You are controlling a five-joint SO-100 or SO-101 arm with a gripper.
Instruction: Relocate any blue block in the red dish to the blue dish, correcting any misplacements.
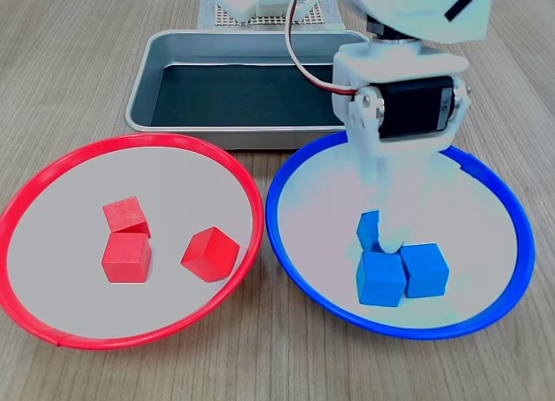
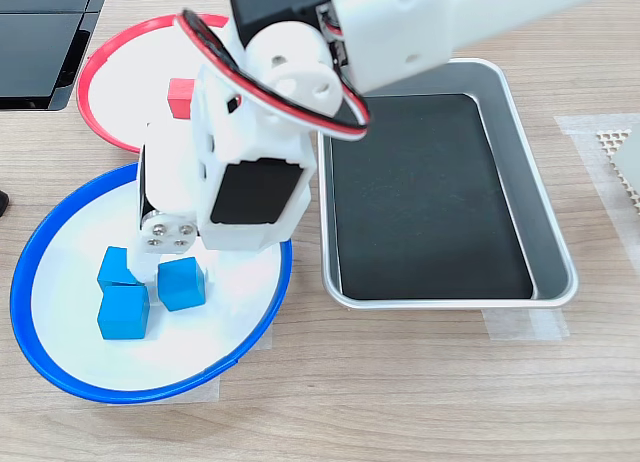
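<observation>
Three blue blocks point(image 1: 380, 278) clustered in blue dish point(image 1: 499, 201), rear one partly hidden by end effector point(image 1: 390, 240), grip state indiscernible, metal tray point(image 1: 156, 62) set behind.

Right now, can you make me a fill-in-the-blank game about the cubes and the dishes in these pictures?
1. The red dish holds ____ red cubes.
2. All three blue cubes sit in the ____ dish.
3. The number of blue cubes in the red dish is ____.
4. The end effector reaches down over the ____ dish, and the metal tray lies behind it in the first exterior view.

Missing words: three; blue; zero; blue
</observation>
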